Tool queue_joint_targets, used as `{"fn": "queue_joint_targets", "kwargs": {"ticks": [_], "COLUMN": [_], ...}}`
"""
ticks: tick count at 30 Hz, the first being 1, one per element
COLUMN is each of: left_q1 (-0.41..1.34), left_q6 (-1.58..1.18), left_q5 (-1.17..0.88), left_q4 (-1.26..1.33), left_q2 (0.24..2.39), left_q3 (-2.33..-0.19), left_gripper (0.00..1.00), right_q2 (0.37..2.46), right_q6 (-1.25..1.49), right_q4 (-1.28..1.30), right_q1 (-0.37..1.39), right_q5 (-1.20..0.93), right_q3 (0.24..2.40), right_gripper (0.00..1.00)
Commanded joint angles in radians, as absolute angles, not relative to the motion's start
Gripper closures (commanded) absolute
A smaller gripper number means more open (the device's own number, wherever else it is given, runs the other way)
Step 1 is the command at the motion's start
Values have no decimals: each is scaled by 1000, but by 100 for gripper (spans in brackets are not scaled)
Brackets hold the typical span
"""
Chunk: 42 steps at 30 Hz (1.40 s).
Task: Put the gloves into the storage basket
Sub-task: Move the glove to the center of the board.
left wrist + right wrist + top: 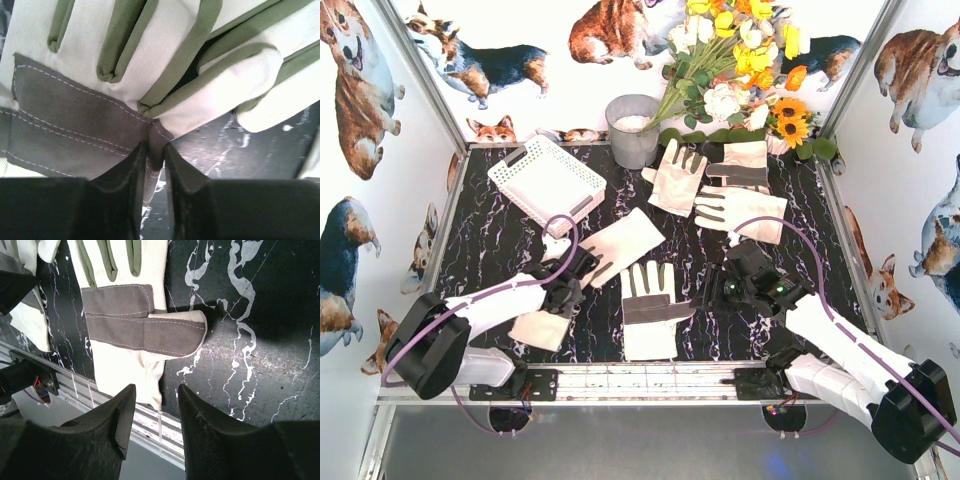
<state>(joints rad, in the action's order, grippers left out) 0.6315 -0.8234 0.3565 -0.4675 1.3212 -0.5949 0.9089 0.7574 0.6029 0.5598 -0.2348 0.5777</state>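
Showing matt woven cream cloth gloves (650, 310) with rougher grey stitched patches (65, 125), glossy black marbled tabletop (510, 240), white plastic basket (548, 183), dull metal bucket (632, 135).

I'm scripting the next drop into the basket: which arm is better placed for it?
Left. The left gripper is shut on a glove, and the storage basket stands on the left arm's side. The right gripper is open, holding nothing.

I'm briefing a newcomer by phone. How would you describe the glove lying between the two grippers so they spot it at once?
Find the metal rail along the near edge. Just beyond its middle lies the glove, fingers pointing toward the back wall. Unlike the plain white glove to its left, it shows a grey band across its palm.
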Motion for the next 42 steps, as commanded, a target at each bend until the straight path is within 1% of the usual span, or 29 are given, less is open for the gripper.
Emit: {"fn": "queue_joint_targets", "kwargs": {"ticks": [1, 7, 11, 15, 20, 21, 22, 25, 27, 29, 32, 34, 38, 42], "left_q1": [700, 828, 897, 940, 979, 982, 983, 983, 983, 982, 968, 920, 756, 525], "left_q6": [-945, -1148, -1269, -1358, -1378, -1369, -1351, -1293, -1230, -1161, -1084, -1029, -948, -826], "left_q5": [236, 273, 297, 329, 351, 354, 356, 369, 374, 381, 400, 362, 304, 181], "left_q4": [-413, -374, -354, -392, -444, -454, -462, -484, -496, -544, -687, -741, -814, -811], "left_q2": [1418, 1468, 1481, 1477, 1425, 1411, 1397, 1331, 1284, 1244, 1178, 1122, 992, 897], "left_q3": [-549, -596, -611, -617, -629, -635, -640, -659, -677, -711, -745, -746, -686, -622], "left_gripper": [89, 100, 100, 100, 100, 96, 89, 62, 49, 41, 33, 30, 29, 30], "right_q2": [894, 892, 881, 882, 883, 881, 881, 879, 881, 889, 910, 936, 1017, 1109], "right_q6": [751, 731, 730, 727, 721, 723, 723, 727, 728, 723, 723, 733, 749, 751], "right_q4": [564, 578, 577, 573, 574, 574, 574, 573, 571, 572, 555, 521, 451, 408], "right_q1": [554, 554, 553, 554, 554, 553, 554, 554, 554, 554, 554, 559, 595, 637], "right_q5": [-232, -229, -228, -236, -238, -238, -238, -245, -256, -271, -314, -350, -369, -350], "right_q3": [578, 580, 575, 569, 569, 570, 572, 577, 583, 588, 589, 579, 566, 576], "right_gripper": [58, 58, 58, 58, 58, 58, 57, 57, 56, 56, 55, 54, 56, 60]}}
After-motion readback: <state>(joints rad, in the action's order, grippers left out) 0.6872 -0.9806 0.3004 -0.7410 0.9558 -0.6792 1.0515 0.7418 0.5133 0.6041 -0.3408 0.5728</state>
